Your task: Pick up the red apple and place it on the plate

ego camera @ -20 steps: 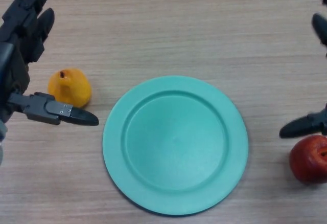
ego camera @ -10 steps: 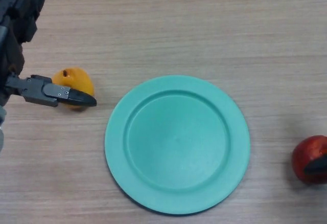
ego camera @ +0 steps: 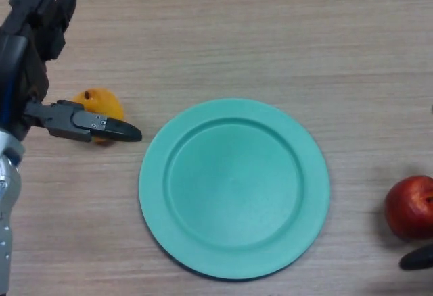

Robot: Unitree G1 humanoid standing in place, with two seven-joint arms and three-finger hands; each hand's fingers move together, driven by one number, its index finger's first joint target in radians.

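Note:
The red apple (ego camera: 411, 207) lies on the wooden table at the right edge of the head view, a short way right of the green plate (ego camera: 153, 174). The plate sits in the middle and holds nothing. Only a small black tip of my right hand (ego camera: 416, 259) shows in the bottom right corner, just below the apple and apart from it. My left hand (ego camera: 21, 73) is at the far left, open, with its fingers pointing up and away and its thumb reaching right.
A yellow fruit (ego camera: 101, 103) lies left of the plate, partly covered by the thumb of my left hand. Bare wooden tabletop (ego camera: 270, 32) stretches behind the plate.
My right hand has dropped from above the apple to the bottom right corner, nearly out of view. The left hand drifted slightly right, its thumb now across the yellow fruit.

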